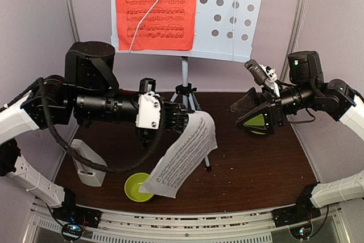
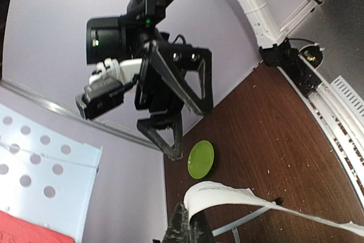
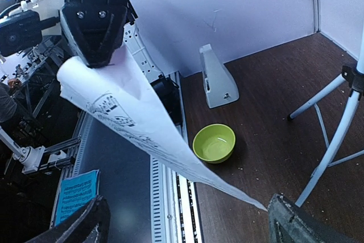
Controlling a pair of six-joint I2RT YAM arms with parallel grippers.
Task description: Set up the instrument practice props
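Your left gripper (image 1: 185, 119) is clamped tight on one end of the white sheet (image 1: 181, 155) and holds it up over the middle of the table (image 1: 267, 180). I judge this is so the paper hangs free of the things below, ready for a pass or a lift to the stand. From that pinch the sheet's long axis slants down toward the near edge, curling, with the staves facing up. Its free end hangs over the lime-green bowl (image 1: 138, 188) in the top view, and you cannot tell whether they touch. Left of the bowl the metronome (image 1: 88, 164) stands on its base, narrow end up. Further in, your right gripper (image 1: 239, 116) is spread wide and empty, turned toward the sheet, probably to receive it, with the green plate (image 2: 201, 157) beyond it. At the back the music stand (image 1: 233, 15) faces you, with the red sheet (image 1: 154, 9) upright under a wire on its left half and the right half bare.
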